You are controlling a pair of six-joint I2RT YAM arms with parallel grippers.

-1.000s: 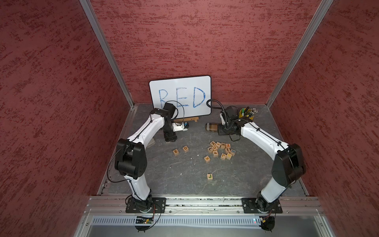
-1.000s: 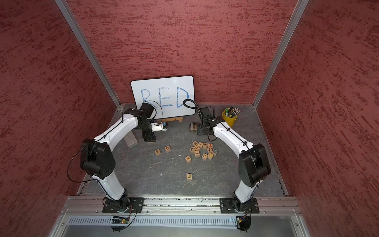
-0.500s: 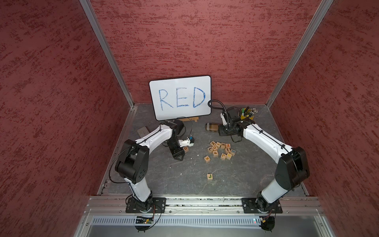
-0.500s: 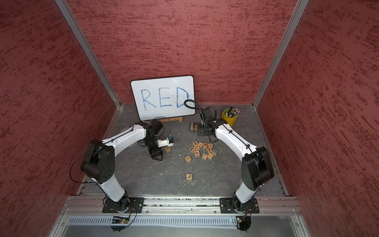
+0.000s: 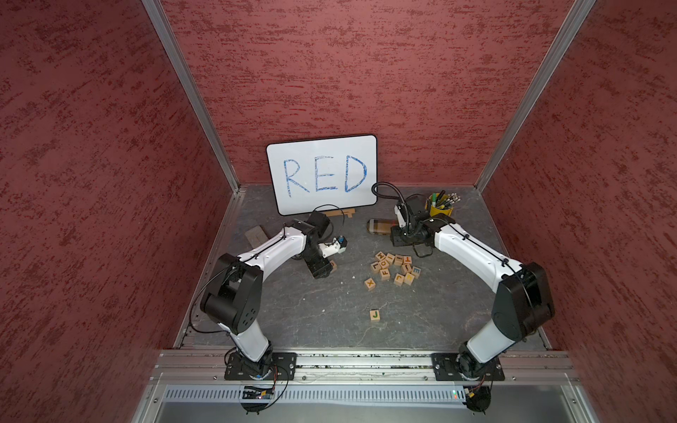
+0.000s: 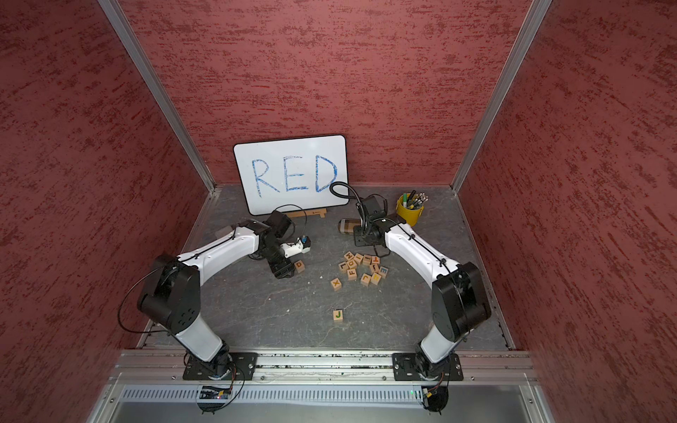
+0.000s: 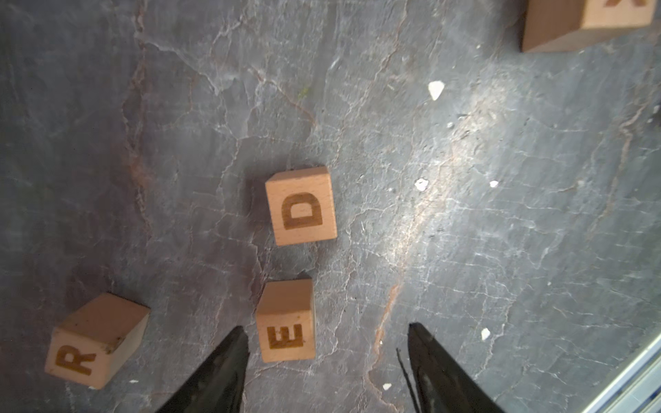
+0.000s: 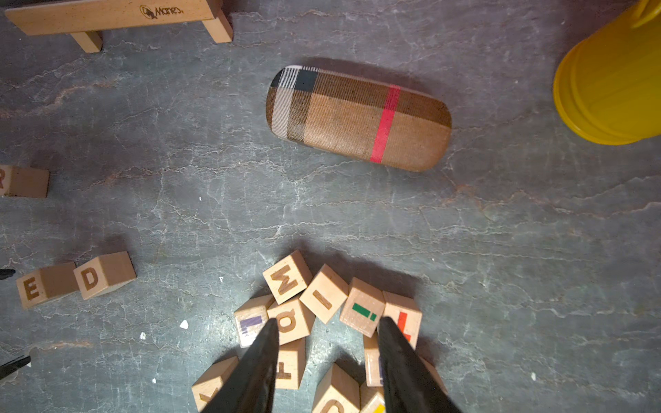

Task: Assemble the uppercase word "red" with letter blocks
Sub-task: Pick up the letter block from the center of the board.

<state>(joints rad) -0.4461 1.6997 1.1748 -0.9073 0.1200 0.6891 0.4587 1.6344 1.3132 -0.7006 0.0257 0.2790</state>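
Three light-wood letter blocks lie on the grey floor in the left wrist view: D (image 7: 301, 205), E (image 7: 286, 321) and R (image 7: 94, 339), each apart from the others. My left gripper (image 7: 327, 329) is open just above the floor. The E block sits inside the gap close to one fingertip (image 7: 241, 334), and neither finger presses on it. In a top view the D block (image 6: 299, 266) shows beside the left gripper (image 6: 284, 271), which hides E and R. My right gripper (image 8: 329, 321) hangs open over the pile of other letter blocks (image 8: 322, 311), holding nothing.
A whiteboard (image 5: 322, 175) reading RED leans on a wooden stand (image 8: 118, 18) at the back. A plaid glasses case (image 8: 357, 118) and a yellow pen cup (image 5: 441, 208) sit back right. Loose X (image 5: 370, 283) and J (image 5: 374, 314) blocks lie nearer the front.
My left arm has swung from beside the whiteboard forward and down to the R, E, D blocks, its jaws narrowing a little. The right arm has not moved.
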